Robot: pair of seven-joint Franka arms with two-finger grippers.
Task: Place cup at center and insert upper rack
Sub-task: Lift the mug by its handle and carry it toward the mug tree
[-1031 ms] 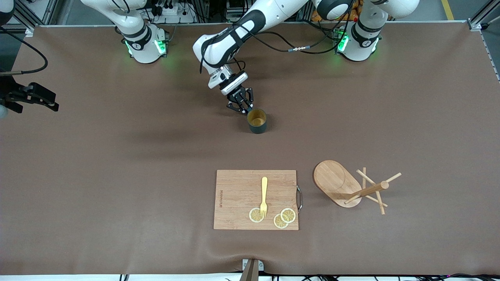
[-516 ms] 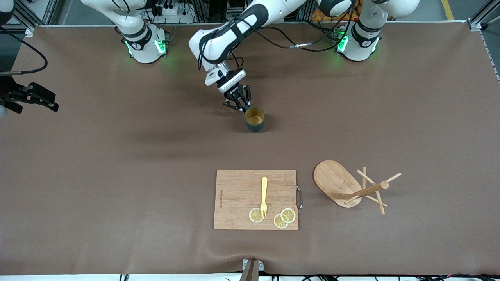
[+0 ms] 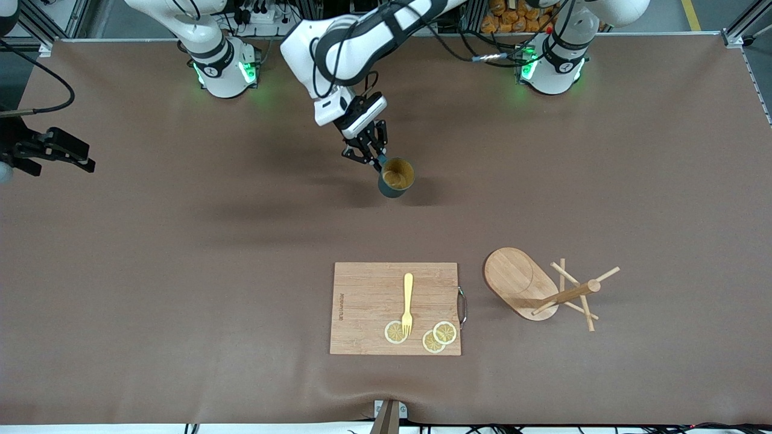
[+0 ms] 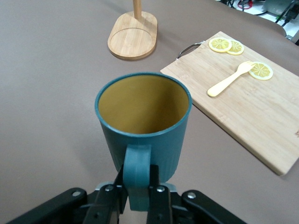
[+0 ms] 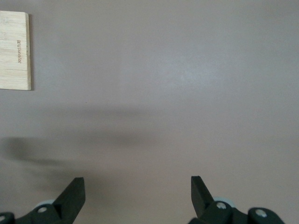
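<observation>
The dark teal cup [image 3: 396,176] with a tan inside is held by its loop handle in my left gripper [image 3: 377,160], which is shut on it. The cup is tilted and a little above the brown table near its middle. In the left wrist view the cup [image 4: 142,121] fills the centre and my left gripper [image 4: 138,186] clamps the handle. The wooden mug tree [image 3: 520,282] stands upright, nearer to the front camera than the cup and toward the left arm's end; its base also shows in the left wrist view [image 4: 133,39]. My right gripper [image 3: 81,161] waits open and empty over the right arm's end of the table, and it shows in its own wrist view [image 5: 138,196].
A rectangular wooden cutting board [image 3: 368,295] lies nearer to the front camera than the cup, beside the mug tree. On it lie a yellow fork [image 3: 408,301] and lemon slices [image 3: 438,336]. The board also shows in the left wrist view [image 4: 252,121].
My left gripper has risen with the cup, which now hangs tilted above the table instead of standing on it. The right arm has not moved.
</observation>
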